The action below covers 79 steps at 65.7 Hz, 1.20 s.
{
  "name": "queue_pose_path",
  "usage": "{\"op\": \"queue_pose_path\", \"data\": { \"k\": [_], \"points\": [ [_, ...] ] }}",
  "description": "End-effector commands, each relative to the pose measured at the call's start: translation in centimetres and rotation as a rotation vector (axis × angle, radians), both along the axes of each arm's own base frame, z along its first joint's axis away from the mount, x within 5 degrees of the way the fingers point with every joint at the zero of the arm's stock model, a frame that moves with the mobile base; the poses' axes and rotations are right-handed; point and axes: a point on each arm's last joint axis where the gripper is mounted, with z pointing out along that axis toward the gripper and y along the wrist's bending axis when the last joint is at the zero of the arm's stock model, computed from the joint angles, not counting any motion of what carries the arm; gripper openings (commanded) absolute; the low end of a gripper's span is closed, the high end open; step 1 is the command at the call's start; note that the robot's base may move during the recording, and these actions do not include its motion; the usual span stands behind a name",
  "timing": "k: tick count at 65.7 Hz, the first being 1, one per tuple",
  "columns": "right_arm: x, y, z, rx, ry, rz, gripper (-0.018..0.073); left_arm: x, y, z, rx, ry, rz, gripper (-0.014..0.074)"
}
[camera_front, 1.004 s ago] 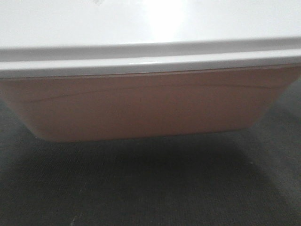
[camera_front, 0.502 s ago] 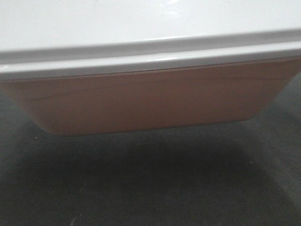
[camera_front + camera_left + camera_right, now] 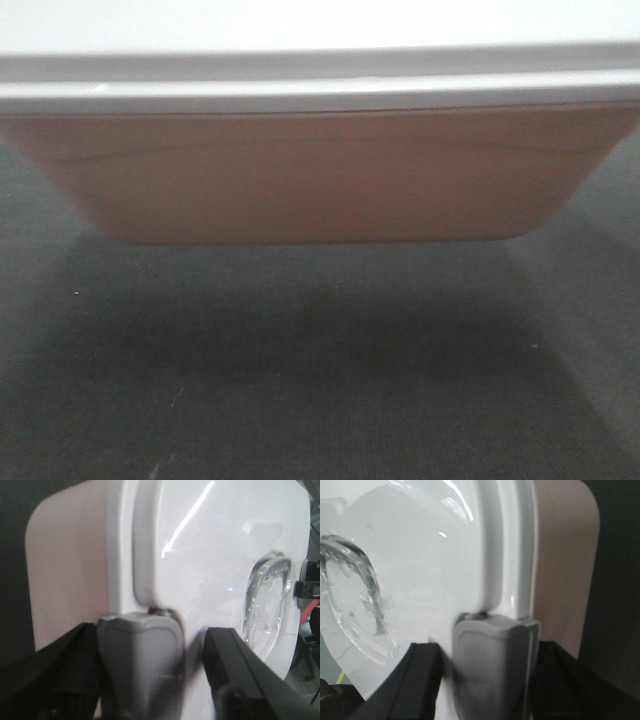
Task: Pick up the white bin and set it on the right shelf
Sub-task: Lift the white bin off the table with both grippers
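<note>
The large pinkish-white plastic bin [image 3: 320,180] with its glossy white lid [image 3: 210,555] seems to hang above the dark floor [image 3: 320,400], no shelf in view. The jaws of the left gripper [image 3: 145,645] and right gripper [image 3: 485,650] each pinch a grey rim latch [image 3: 135,680]; uneven lifting could pop a latch, dropping one end.

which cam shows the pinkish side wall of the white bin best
The exterior front-facing view: the long pinkish side of the large pinkish-white plastic bin fills the frame, faint curved moulded line included. Both wrist views show only a foreshortened strip of side wall beside the glossy white lid.
</note>
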Motion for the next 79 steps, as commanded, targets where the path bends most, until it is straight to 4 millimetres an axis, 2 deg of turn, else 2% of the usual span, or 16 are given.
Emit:
{"op": "queue_pose_path", "data": {
  "k": [1,54,67,79],
  "points": [
    [-1.2,1.3,2.5,0.156,-0.047,0.078,0.0335,-1.5,-1.2,3.3,-0.212,-0.054,-0.102,0.0295],
    [-1.0,1.4,3.1,0.218,-0.066,0.064,0.0335,-1.9,-1.4,3.3,-0.208,-0.054,-0.163,0.0295],
    [-1.9,1.8,3.8,0.235,-0.121,0.123,0.0335,-2.9,-1.5,3.7,-0.207,-0.082,-0.216,0.0295],
    [-3.4,1.9,4.7,0.226,-0.174,0.131,0.0335,-4.5,-1.5,4.7,-0.203,-0.144,-0.221,0.0295]
  ]
}}
